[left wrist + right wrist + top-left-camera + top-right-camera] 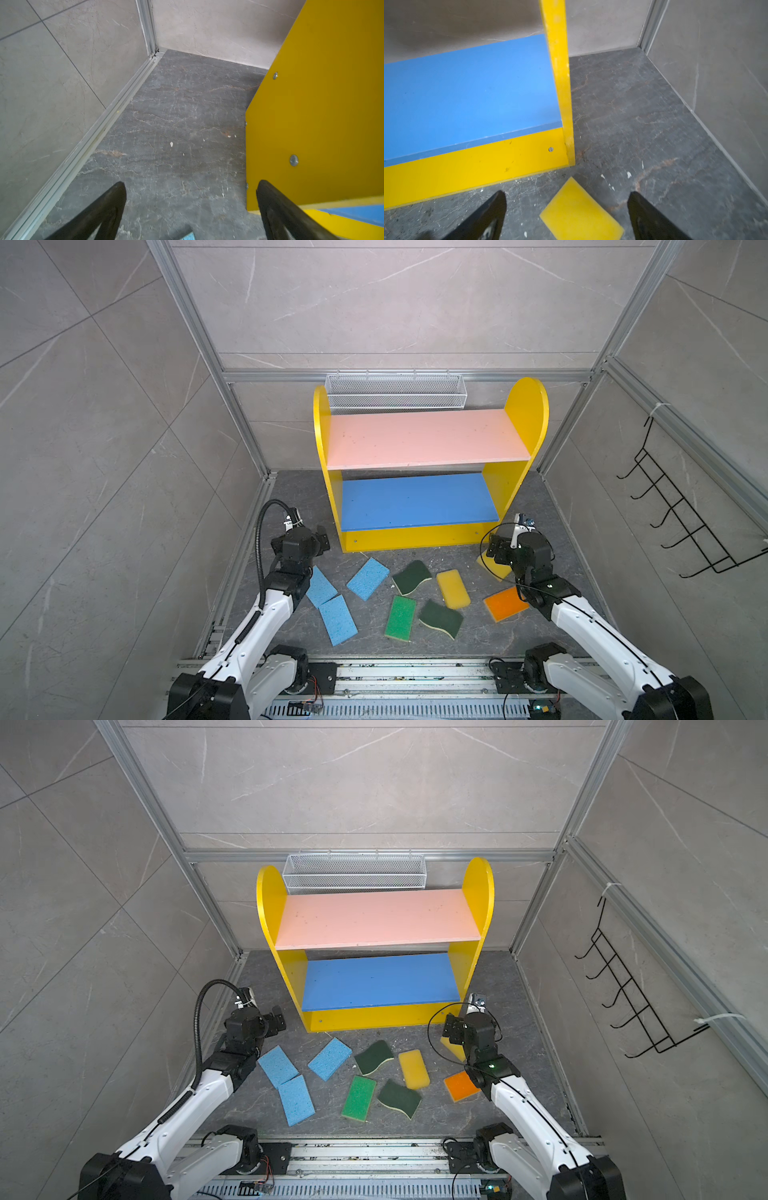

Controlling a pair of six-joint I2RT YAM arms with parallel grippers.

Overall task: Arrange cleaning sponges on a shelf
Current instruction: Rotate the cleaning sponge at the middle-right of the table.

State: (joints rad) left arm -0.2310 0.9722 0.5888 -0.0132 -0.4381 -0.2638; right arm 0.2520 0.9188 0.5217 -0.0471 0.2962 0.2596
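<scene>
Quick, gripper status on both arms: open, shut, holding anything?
Left gripper: open, holding nothing.
Right gripper: open, holding nothing, above a yellow sponge that lies on the floor.

I'm driving this in a lab test booth: bare aluminium frame (399, 376), stone-look wall panels (395, 302), and a metal mounting rail (415, 672).

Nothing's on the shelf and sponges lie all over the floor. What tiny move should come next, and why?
Probably lower the right fingers onto the yellow sponge below them: they hang open above it, it lies flat just before the shelf, and both boards are bare.
</scene>
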